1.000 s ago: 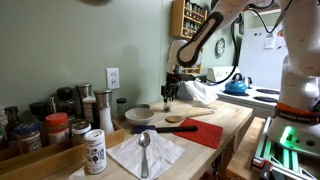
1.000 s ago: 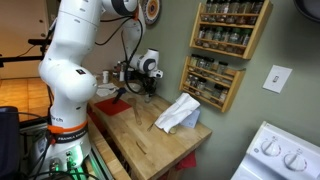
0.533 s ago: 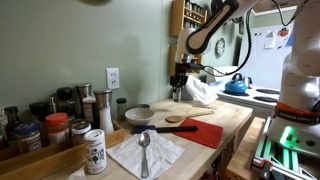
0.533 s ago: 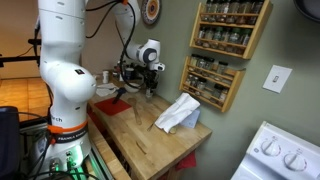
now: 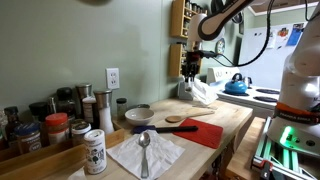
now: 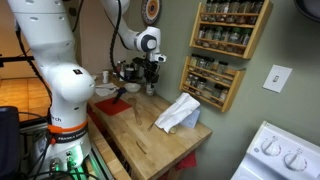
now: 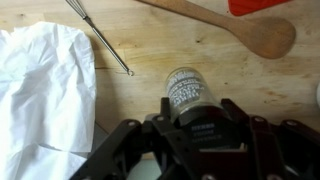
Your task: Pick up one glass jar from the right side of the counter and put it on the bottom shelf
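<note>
My gripper (image 7: 190, 112) is shut on a small glass jar (image 7: 187, 90) with a printed label, holding it by its top. In both exterior views the gripper (image 5: 188, 72) (image 6: 152, 80) hangs above the light-wood counter (image 5: 232, 122) (image 6: 150, 145), lifted well off it. The wooden wall rack with spice jars hangs on the wall, and its bottom shelf (image 6: 208, 97) is to one side of the gripper. In an exterior view the rack shows above the gripper. More jars (image 5: 58, 125) stand grouped at the counter's end.
A crumpled white cloth (image 5: 201, 92) (image 6: 180, 112) (image 7: 45, 90) lies under the rack. A wooden spoon (image 7: 235, 28), red mat (image 5: 205, 133), bowl (image 5: 138, 115), wire whisk (image 7: 100, 35) and napkin with metal spoon (image 5: 145, 152) are on the counter. A white stove (image 6: 280, 155) stands beyond.
The arm has lifted the jar off the counter and carried it up and toward the wall rack, beside the white cloth.
</note>
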`<state>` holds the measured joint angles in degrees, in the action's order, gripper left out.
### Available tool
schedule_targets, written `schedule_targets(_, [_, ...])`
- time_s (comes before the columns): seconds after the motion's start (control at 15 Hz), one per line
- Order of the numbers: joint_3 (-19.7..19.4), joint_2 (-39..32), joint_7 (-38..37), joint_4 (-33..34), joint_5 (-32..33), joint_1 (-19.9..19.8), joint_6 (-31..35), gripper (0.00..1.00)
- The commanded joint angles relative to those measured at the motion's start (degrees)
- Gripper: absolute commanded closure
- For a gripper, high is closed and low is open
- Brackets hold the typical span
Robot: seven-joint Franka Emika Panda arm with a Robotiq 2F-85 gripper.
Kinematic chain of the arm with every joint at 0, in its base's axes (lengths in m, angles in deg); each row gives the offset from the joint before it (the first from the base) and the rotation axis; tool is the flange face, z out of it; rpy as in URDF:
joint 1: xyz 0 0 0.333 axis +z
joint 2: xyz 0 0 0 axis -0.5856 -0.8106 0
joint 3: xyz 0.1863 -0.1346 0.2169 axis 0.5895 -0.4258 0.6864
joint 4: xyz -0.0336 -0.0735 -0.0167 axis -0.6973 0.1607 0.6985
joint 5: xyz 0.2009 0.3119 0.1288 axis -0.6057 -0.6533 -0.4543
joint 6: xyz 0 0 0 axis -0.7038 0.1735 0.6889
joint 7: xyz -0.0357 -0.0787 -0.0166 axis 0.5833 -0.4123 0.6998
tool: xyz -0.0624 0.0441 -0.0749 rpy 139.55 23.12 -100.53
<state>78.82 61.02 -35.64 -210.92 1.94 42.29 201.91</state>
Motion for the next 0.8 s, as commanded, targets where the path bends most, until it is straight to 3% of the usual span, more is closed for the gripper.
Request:
schedule_targets(0.0, [-0.24,1.39,0.35,0.21,1.01,-3.1,-0.85,0.72])
schedule_targets(0.27, [-3.67,6.65,-0.75,0.24,5.81,-10.58,-2.36,0.72])
schedule_targets(0.67, [-8.45,8.69,-0.8,7.95,9.79,-20.27,-2.15,0.72])
schedule_targets(0.73, [-7.94,8.45,0.24,5.77,8.13,-18.82,-1.32,0.47])
